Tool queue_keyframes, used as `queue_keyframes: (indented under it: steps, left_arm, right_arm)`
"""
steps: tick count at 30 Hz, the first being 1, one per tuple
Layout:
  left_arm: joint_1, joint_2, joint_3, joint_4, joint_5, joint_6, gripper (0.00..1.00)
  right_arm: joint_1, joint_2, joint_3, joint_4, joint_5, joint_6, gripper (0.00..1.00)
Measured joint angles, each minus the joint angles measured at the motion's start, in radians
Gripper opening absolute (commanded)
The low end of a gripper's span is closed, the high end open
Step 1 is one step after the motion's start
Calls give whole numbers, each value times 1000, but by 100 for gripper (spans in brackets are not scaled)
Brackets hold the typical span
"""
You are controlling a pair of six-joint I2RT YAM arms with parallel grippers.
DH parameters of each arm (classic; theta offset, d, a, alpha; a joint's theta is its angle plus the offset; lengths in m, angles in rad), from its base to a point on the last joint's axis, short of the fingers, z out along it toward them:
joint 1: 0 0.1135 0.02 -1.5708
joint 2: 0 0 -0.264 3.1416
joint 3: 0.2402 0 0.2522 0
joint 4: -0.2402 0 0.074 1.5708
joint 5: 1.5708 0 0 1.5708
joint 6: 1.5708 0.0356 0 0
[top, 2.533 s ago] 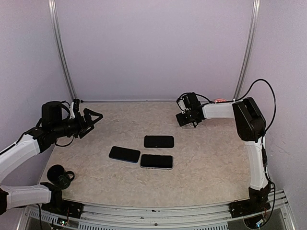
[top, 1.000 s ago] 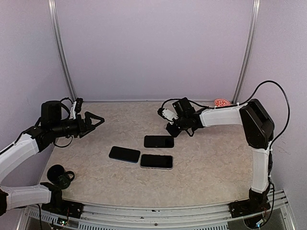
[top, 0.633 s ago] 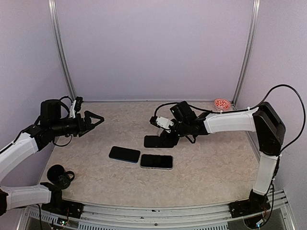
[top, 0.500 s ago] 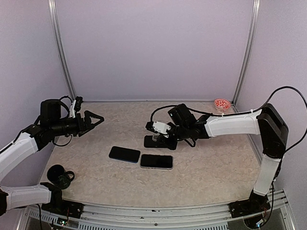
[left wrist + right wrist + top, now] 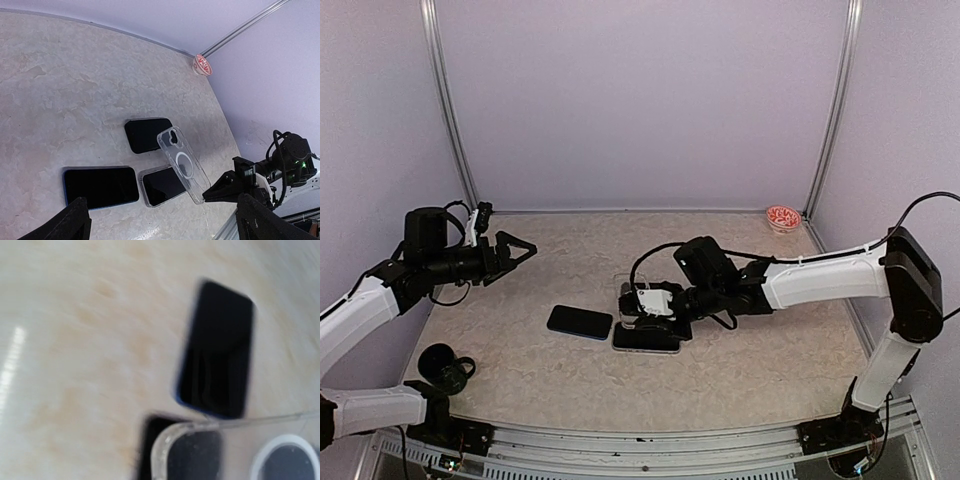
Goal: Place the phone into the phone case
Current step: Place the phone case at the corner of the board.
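Note:
Three dark phones lie flat mid-table: one on the left (image 5: 579,321) (image 5: 100,186), one with a pale rim at the front (image 5: 646,339) (image 5: 161,185), and one behind it (image 5: 144,134), mostly hidden in the top view. My right gripper (image 5: 663,304) is shut on the edge of a clear phone case (image 5: 636,298) (image 5: 183,165), holding it tilted just above the pale-rimmed phone. The blurred right wrist view shows the case's corner (image 5: 192,445) over that phone and the blue-edged left phone (image 5: 217,370) beyond. My left gripper (image 5: 514,256) hangs open over the table's left side, holding nothing.
A small red-and-white dish (image 5: 782,216) (image 5: 202,64) sits at the back right corner. A black round object (image 5: 445,365) is by the left arm near the front edge. Purple walls with metal rails enclose the table.
My right arm has swept from the back right to the middle of the table with the case, ending low over the front phone. The left arm has stayed put.

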Motion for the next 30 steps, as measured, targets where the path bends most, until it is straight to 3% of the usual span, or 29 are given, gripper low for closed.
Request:
queue_keyframes:
  steps: [8, 19, 30]
  left_arm:
    - [0, -4, 0, 0, 0, 0, 99]
    - [8, -23, -26, 9, 4, 0, 99]
    - [45, -53, -62, 21, 29, -5, 99]
  right_arm:
    - [78, -42, -2, 2, -124, -161, 0]
    - [196, -17, 94, -78, -143, -338, 0]
    - [231, 142, 184, -213, -175, -557, 0]
